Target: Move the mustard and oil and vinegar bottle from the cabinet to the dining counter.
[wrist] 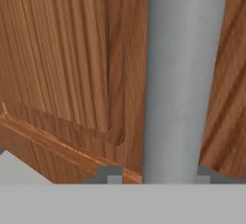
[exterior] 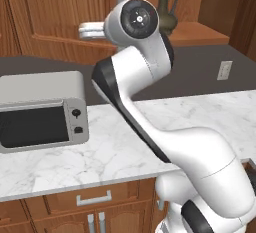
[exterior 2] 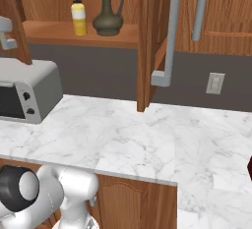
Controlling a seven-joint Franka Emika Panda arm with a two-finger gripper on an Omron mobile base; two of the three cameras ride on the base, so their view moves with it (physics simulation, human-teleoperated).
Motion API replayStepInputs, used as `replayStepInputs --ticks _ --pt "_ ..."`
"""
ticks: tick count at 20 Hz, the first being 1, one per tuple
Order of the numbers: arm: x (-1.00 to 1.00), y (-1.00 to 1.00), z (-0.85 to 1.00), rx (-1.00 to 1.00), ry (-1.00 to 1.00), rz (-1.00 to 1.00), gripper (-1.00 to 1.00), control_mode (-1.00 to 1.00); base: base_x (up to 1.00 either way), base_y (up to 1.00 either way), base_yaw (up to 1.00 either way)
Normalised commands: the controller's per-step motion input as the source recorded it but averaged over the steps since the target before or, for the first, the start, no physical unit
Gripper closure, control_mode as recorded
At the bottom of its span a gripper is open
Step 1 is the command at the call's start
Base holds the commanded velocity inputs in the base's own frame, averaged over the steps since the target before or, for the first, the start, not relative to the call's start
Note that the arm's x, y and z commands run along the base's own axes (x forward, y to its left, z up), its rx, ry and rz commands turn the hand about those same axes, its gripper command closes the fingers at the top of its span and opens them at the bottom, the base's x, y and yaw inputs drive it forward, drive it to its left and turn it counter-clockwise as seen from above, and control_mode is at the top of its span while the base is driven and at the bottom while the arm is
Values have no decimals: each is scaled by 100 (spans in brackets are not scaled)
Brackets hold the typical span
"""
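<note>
No readable txt, labels or nos. anywhere I look. Mustard (exterior 2: 78, 17) bottle is yellow with a white band, w/ no brand showing, and my view of the toaster oven (exterior: 42, 110) gives just two dark knobs, no markings.

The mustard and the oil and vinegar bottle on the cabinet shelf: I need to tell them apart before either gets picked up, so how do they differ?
The mustard is bright yellow; the oil and vinegar bottle is dark olive-brown.
The mustard is shorter and straight-sided; the oil and vinegar bottle is taller, round-bellied with a narrow neck.
The mustard ends in a dark pointed nozzle; the oil and vinegar bottle has a small side handle.
Both stand upright, side by side on the cabinet shelf.
</note>
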Motion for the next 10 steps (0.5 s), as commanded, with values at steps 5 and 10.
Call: replayStepInputs --ticks 5,10 --pt "-53 65 0 4 0 -1 100 -100 0 0 0" --pt "-47 65 0 4 0 0 100 -100 0 0 0"
